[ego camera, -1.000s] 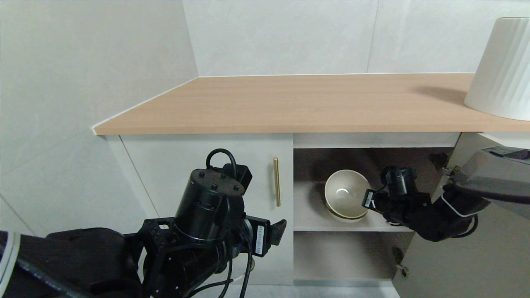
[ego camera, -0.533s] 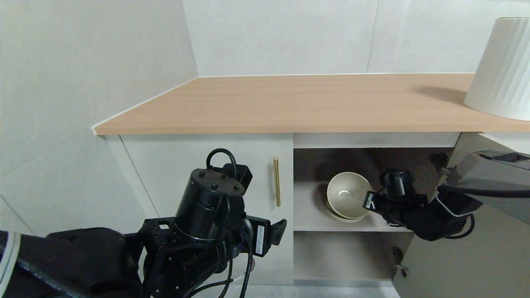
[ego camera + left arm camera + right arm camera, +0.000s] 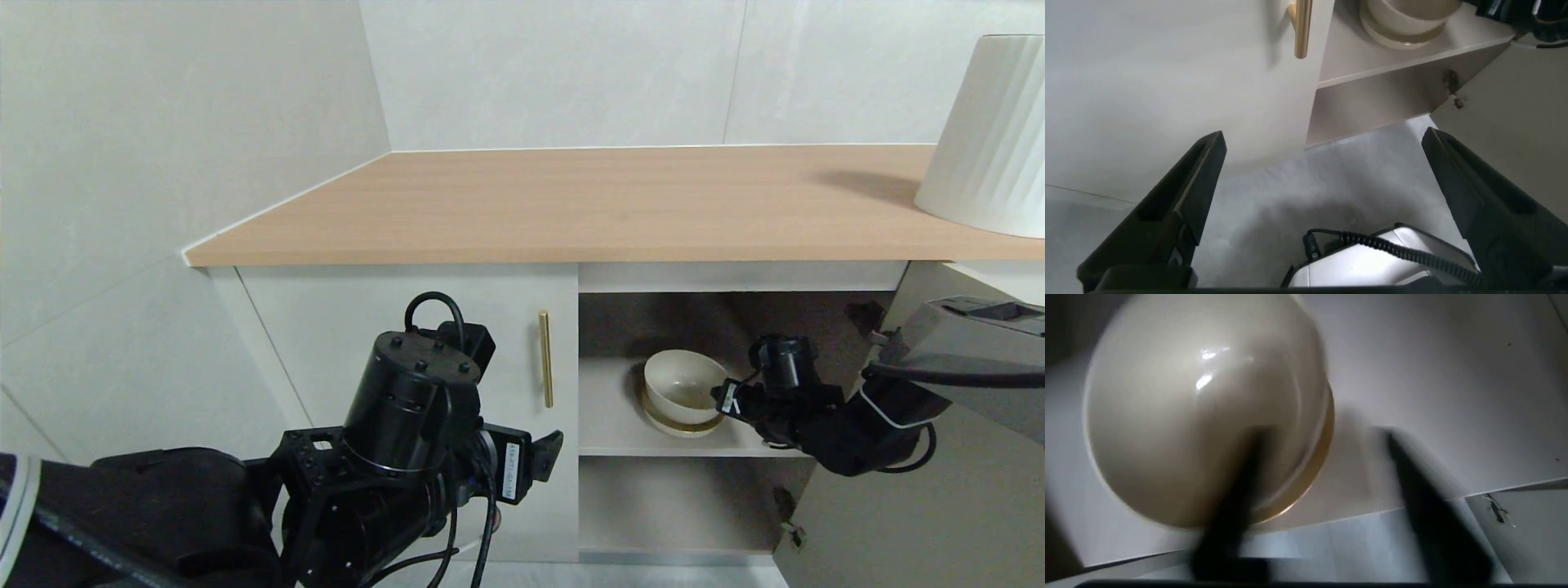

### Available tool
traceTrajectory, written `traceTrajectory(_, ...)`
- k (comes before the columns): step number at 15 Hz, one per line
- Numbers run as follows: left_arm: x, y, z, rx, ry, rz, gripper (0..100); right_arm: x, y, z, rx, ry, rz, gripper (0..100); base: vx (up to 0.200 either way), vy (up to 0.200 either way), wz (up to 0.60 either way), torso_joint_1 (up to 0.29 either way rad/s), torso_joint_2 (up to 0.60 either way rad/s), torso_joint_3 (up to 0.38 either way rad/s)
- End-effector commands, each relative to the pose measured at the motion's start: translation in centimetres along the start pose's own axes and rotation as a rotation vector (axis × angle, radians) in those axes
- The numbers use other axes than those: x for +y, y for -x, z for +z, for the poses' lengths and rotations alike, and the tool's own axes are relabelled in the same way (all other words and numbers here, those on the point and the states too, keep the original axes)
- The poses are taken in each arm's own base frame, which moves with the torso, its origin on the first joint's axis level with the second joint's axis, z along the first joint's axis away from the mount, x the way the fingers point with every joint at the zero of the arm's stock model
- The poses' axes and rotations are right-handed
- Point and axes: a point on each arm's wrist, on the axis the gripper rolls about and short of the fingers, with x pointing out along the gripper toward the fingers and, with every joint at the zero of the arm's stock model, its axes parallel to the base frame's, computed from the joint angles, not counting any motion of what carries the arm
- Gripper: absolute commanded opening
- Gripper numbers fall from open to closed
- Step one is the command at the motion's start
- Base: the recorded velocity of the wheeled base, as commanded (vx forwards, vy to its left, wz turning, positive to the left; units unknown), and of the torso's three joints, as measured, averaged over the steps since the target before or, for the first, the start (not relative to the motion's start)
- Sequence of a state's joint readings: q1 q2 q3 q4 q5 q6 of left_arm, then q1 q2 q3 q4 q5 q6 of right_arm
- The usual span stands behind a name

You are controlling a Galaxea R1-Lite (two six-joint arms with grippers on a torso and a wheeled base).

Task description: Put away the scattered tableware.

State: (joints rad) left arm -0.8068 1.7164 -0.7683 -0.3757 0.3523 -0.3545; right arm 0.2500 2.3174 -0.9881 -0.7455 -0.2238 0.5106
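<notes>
Low inside the cupboard [image 3: 608, 425], right pincer [image 3: 722, 399] wide at bowl [image 3: 679, 384] rim.

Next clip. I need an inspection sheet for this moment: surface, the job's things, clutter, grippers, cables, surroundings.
Surface: wooden countertop; below it, the cabinet's upper shelf carries the tableware.
Job's things: cream bowl sits nested on a gold-rimmed dish on that shelf.
Clutter: white ribbed shade at the countertop's right end.
Grippers: left gripper open, holding nothing, before the closed door; right gripper open, fingers astride the bowl's rim.
Cables: black loop on the left wrist and a cable under the right arm; neither touches the tableware.
Surroundings: tiled wall; brass handle on the closed door; right door swung open.
</notes>
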Motion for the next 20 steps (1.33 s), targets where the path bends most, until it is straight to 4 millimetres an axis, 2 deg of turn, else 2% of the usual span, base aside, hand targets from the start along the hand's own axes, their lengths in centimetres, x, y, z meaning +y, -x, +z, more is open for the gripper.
traceTrajectory(1,0.0,0.0,0.0,0.000,0.001,0.002,100,0.3,0.4,0.1,-0.002,0.002,0.009,100,0.000,0.000,0.00,0.000,0.00,0.000)
traceTrajectory(4,0.5,0.2,0.4,-0.014,0.013,0.010,100,0.7,2.2,0.7,-0.005,0.008,0.034,100,0.000,0.000,0.00,0.000,0.00,0.000)
traceTrajectory(5,0.9,0.5,0.9,-0.033,0.029,0.018,100,1.1,3.9,1.1,-0.002,0.020,0.052,100,0.000,0.000,0.00,0.000,0.00,0.000)
traceTrajectory(7,2.4,2.3,2.3,-0.096,0.071,0.036,100,1.5,8.6,2.7,0.025,0.056,0.136,100,0.000,0.000,0.00,0.000,0.00,0.000)
traceTrajectory(8,2.5,2.4,2.4,-0.099,0.073,0.037,100,1.5,8.8,2.8,0.024,0.055,0.140,100,0.000,0.000,0.00,0.000,0.00,0.000)
traceTrajectory(9,4.2,5.5,2.8,-0.151,0.103,0.050,100,2.3,14.3,4.2,0.043,0.078,0.214,100,0.000,0.000,0.00,0.000,0.00,0.000)
traceTrajectory(10,5.0,7.3,2.3,-0.156,0.107,0.049,100,2.2,17.0,4.0,0.068,0.095,0.227,100,0.000,0.000,0.00,0.000,0.00,0.000)
traceTrajectory(11,5.3,8.0,1.9,-0.145,0.103,0.048,100,1.9,18.4,4.0,0.083,0.104,0.227,100,0.000,0.000,0.00,0.000,0.00,0.000)
traceTrajectory(12,6.0,9.3,0.8,-0.125,0.099,0.064,100,0.9,21.0,3.8,0.085,0.155,0.231,100,0.000,0.000,0.00,0.000,0.00,0.000)
traceTrajectory(13,6.7,10.2,0.3,-0.130,0.107,0.073,100,0.4,22.8,3.7,0.070,0.201,0.254,100,0.000,0.000,0.00,0.000,0.00,0.000)
traceTrajectory(16,8.9,11.4,-0.9,-0.142,0.150,0.143,100,-1.1,27.1,2.9,0.067,0.284,0.288,100,0.000,0.000,0.00,0.000,0.00,0.000)
traceTrajectory(17,9.1,11.3,-1.0,-0.136,0.151,0.144,100,-1.7,28.2,2.6,0.085,0.300,0.306,100,0.000,0.000,0.00,0.000,0.00,0.000)
traceTrajectory(20,8.9,10.7,0.1,-0.150,0.156,0.146,100,-1.9,29.7,2.2,0.097,0.336,0.335,100,0.000,0.000,0.00,0.000,0.00,0.000)
